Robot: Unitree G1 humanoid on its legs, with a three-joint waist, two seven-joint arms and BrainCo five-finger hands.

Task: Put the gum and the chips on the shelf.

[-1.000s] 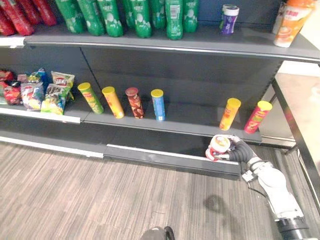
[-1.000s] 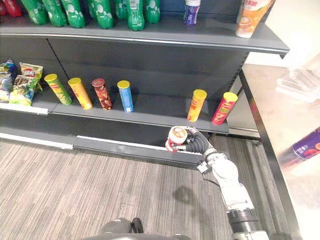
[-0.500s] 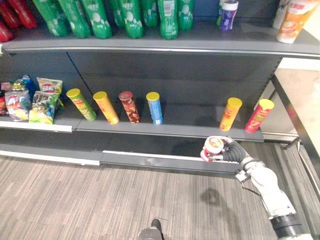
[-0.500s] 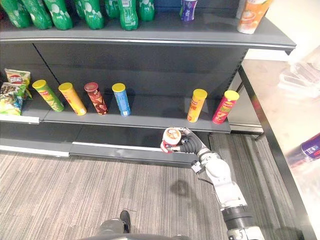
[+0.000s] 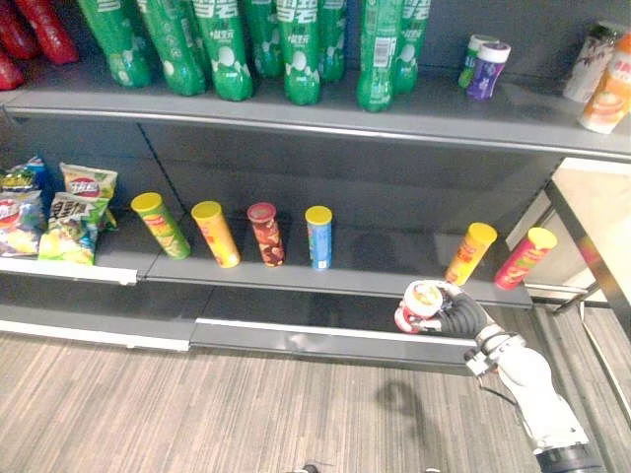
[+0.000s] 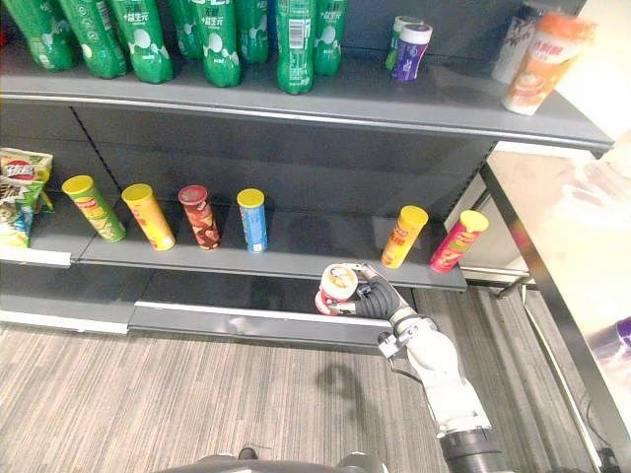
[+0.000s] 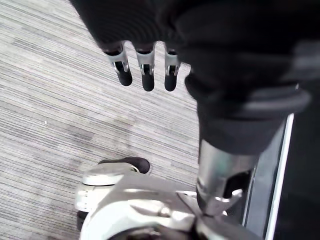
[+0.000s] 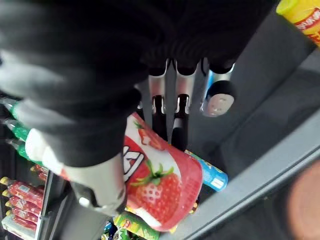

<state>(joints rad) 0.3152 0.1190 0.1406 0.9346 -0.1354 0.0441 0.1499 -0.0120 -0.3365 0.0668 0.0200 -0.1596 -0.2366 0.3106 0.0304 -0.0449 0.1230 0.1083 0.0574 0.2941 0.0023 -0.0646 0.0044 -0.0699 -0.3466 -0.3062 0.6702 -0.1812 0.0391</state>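
Note:
A short red and white canister [image 5: 422, 301] with a strawberry print lies tilted in my right hand [image 5: 463, 315], whose fingers [image 8: 170, 117] and thumb curl round it. The hand holds it just in front of the lower shelf [image 5: 385, 264], below the gap between the blue tube [image 5: 318, 236] and the orange tube [image 5: 469, 253]. Two small white-topped canisters [image 5: 483, 67] stand on the upper shelf [image 5: 513, 110]. My left hand [image 7: 145, 65] hangs over the floor with straight fingers, holding nothing.
More chip tubes stand tilted on the lower shelf: green [image 5: 160, 224], orange [image 5: 217, 234], red-brown [image 5: 264, 233] and pink [image 5: 521, 258]. Snack bags [image 5: 59, 207] lie at its left end. Green bottles [image 5: 286, 44] line the upper shelf. A light table [image 6: 582, 236] stands at the right.
The camera has tilted up, showing more of the upper shelf. My right hand still holds the canister and now sits slightly closer to the lower shelf's front edge.

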